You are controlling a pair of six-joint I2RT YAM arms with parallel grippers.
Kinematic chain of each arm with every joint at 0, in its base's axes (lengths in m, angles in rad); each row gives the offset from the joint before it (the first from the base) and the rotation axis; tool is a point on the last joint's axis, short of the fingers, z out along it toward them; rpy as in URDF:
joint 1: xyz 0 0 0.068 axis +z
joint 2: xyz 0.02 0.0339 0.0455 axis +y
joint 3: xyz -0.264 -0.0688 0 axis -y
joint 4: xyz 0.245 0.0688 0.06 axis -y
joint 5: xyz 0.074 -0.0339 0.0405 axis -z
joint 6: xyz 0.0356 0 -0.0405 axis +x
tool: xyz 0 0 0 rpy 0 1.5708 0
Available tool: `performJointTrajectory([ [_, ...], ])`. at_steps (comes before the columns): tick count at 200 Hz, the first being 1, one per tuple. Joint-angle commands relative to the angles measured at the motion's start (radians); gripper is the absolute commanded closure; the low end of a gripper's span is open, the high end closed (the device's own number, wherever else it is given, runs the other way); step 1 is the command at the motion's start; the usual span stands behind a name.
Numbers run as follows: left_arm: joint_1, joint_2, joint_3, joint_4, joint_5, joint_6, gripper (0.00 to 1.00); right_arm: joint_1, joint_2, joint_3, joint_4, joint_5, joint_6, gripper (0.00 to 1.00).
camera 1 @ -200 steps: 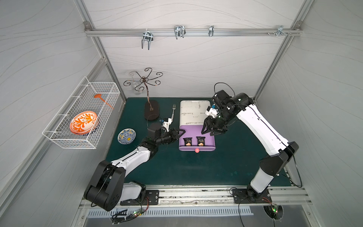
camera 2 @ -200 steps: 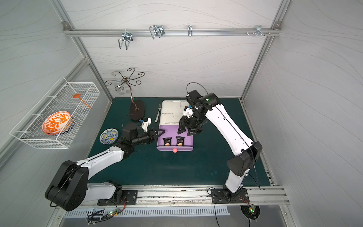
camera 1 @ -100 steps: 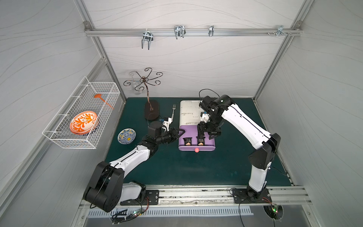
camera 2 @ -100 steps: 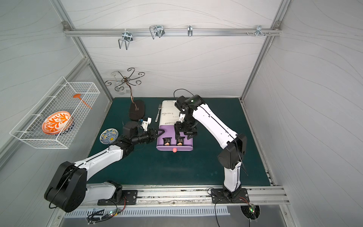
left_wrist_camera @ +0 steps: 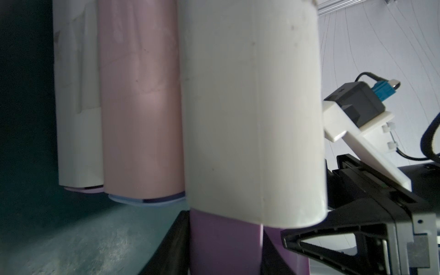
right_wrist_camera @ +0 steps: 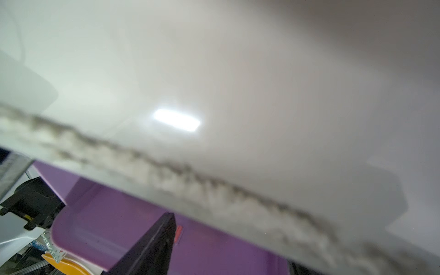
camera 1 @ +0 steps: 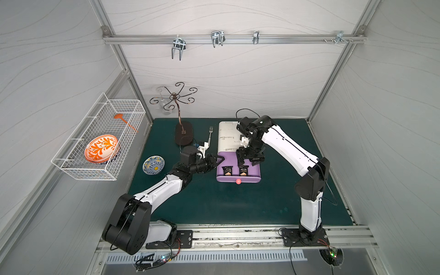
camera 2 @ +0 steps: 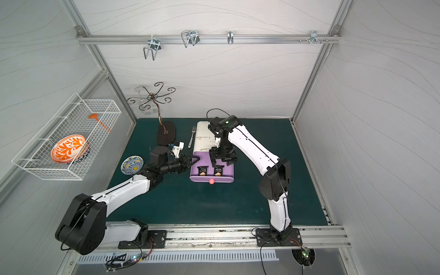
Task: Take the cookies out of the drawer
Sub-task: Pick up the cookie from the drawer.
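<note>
In a top view, one cookie [camera 1: 243, 170] lies at the spread fingertips of my right gripper [camera 1: 247, 164], the other cookie [camera 1: 227, 171] beside it. Both are black packets with orange-brown biscuit prints, flat in the purple drawer [camera 1: 254, 172]. My left gripper [camera 1: 219, 159] pinches the drawer's side wall.

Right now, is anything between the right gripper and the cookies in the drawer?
Nothing visible. The drawer is pulled out, both black cookies lie uncovered on its floor, and the right gripper hangs open over the one nearer its arm.
</note>
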Motion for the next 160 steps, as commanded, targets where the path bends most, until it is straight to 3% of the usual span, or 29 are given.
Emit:
performJointTrajectory([
  [1, 0.004, 0.021, 0.056, 0.052, -0.016, -0.015, 0.61, 0.023, 0.054, -0.008, -0.037, 0.031, -0.006, 0.24],
  [85, 0.004, 0.029, 0.070, 0.051, -0.044, -0.018, 0.62, 0.087, -0.060, -0.078, -0.005, 0.163, 0.074, 0.23],
  [160, 0.004, 0.022, 0.064, 0.046, -0.071, -0.013, 0.62, 0.110, -0.073, -0.118, -0.002, 0.109, 0.113, 0.21],
])
